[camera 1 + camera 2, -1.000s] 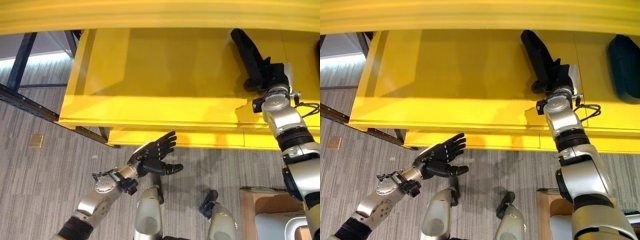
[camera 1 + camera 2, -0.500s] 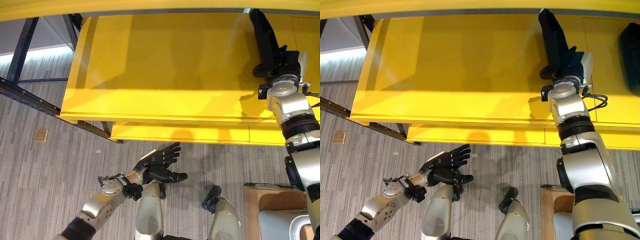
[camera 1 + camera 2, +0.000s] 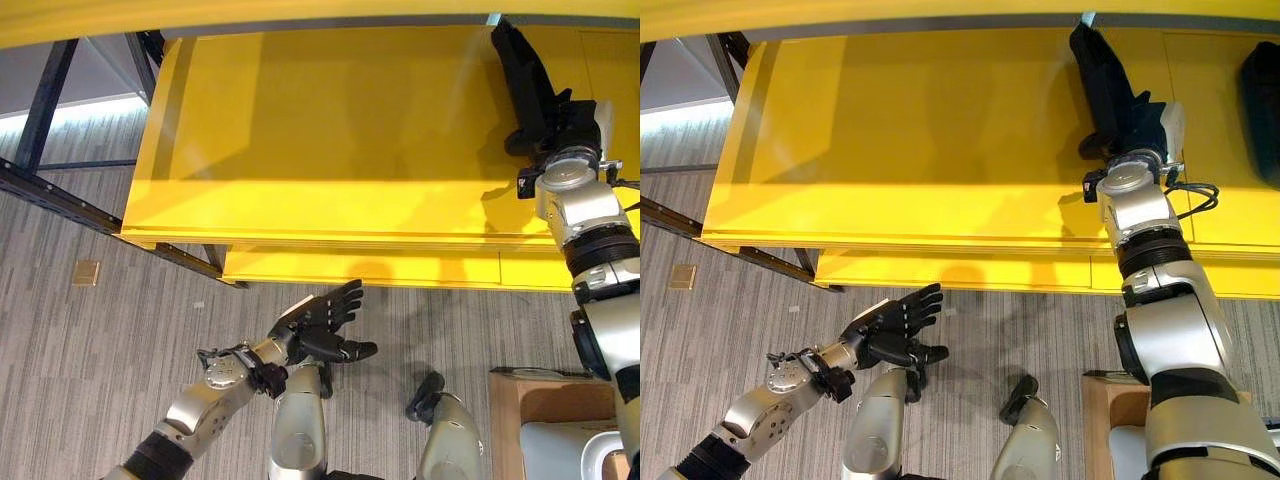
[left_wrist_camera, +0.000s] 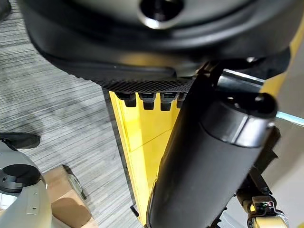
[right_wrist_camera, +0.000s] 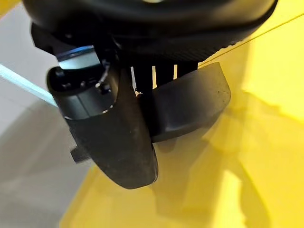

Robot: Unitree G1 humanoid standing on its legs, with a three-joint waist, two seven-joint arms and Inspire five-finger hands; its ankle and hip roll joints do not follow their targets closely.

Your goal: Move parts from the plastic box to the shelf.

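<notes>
Black and long, the part (image 3: 1102,78) sits in the right robot hand (image 3: 1140,125), whose fingers and thumb curl round its near end in the right wrist view (image 5: 185,102), while its far end reaches toward the back of the yellow shelf (image 3: 920,140). The step in hand looks like the placing itself: the part is over the upper shelf board, close to it or perhaps touching, though which I cannot tell. What the next move calls for, I judge, is to settle the part flat on the board, loosen the fingers, and draw the hand back toward the shelf's front edge without dragging the part along. The right arm is stretched forward and up across that edge, wrist over the board. Another dark part (image 3: 1262,100) lies on the shelf well off to the right. The left robot hand (image 3: 318,322) hangs low over the grey carpet floor (image 3: 90,350), in front of the shelf, its fingers straight and spread, thumb out, holding nothing. A cardboard box (image 3: 545,400) stands on the floor at the lower right.
</notes>
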